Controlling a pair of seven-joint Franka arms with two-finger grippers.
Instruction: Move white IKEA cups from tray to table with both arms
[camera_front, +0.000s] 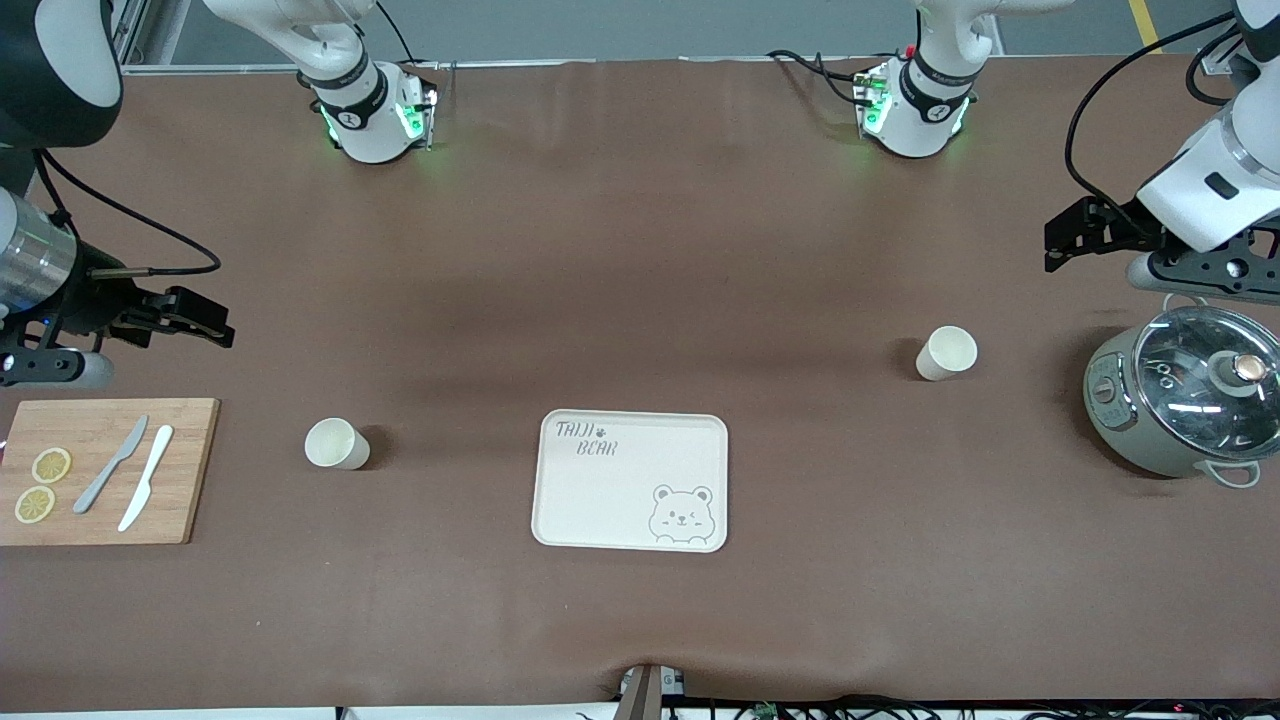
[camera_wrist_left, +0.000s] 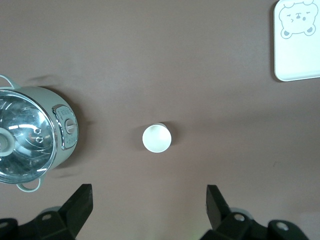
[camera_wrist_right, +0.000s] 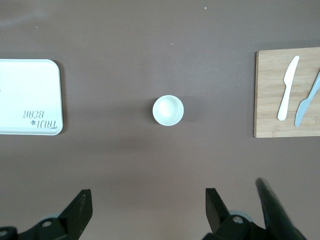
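Note:
Two white cups stand upright on the brown table. One cup is between the cutting board and the bear tray. The other cup stands between the tray and the pot, farther from the front camera than the tray. My right gripper hangs open over bare table beside the cutting board, apart from its cup. At the left arm's end, my left gripper hangs open over bare table beside the pot. Neither gripper holds anything.
A wooden cutting board with two knives and two lemon slices lies at the right arm's end. A grey-green pot with a glass lid stands at the left arm's end. The tray lies mid-table.

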